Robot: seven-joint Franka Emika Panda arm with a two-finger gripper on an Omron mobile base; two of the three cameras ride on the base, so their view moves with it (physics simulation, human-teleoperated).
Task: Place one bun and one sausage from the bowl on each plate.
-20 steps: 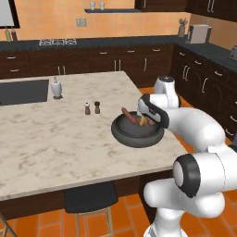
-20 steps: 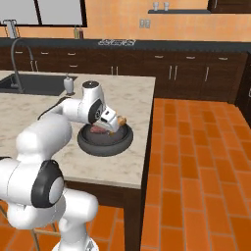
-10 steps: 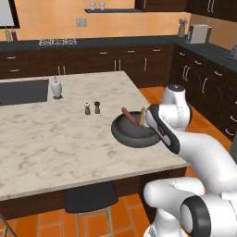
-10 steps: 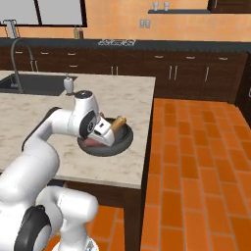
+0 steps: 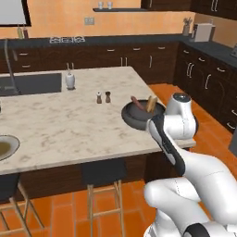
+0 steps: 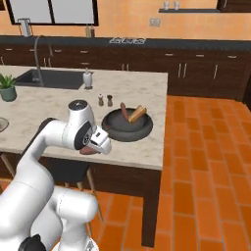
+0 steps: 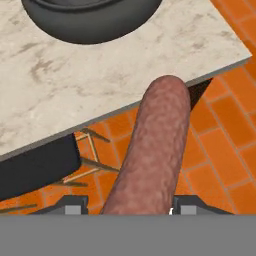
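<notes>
Sausage (image 7: 157, 150): I have one clamped between my gripper (image 7: 127, 205) jaws, sticking out lengthwise over the counter (image 6: 147, 147) edge and the orange floor.
Gripper: closed on that sausage, held off the near side of the bowl (image 6: 127, 128).
Bowl: on the counter, with a second sausage (image 6: 125, 112) and a bun (image 6: 138, 113) leaning inside.
Plate (image 5: 5, 147): olive-centred, far left on the counter, well apart from the bowl.

A home kitchen, rendered: a marble-topped island (image 5: 83, 125) stands on orange floor tiles (image 6: 206, 162), with a stool (image 5: 102, 173) tucked under its near edge. Beyond the island run dark wood cabinets (image 5: 152, 58) beneath a dark counter carrying a stovetop (image 5: 67, 40), and a sink with faucet (image 6: 37, 51) sits in the island's far corner.
</notes>
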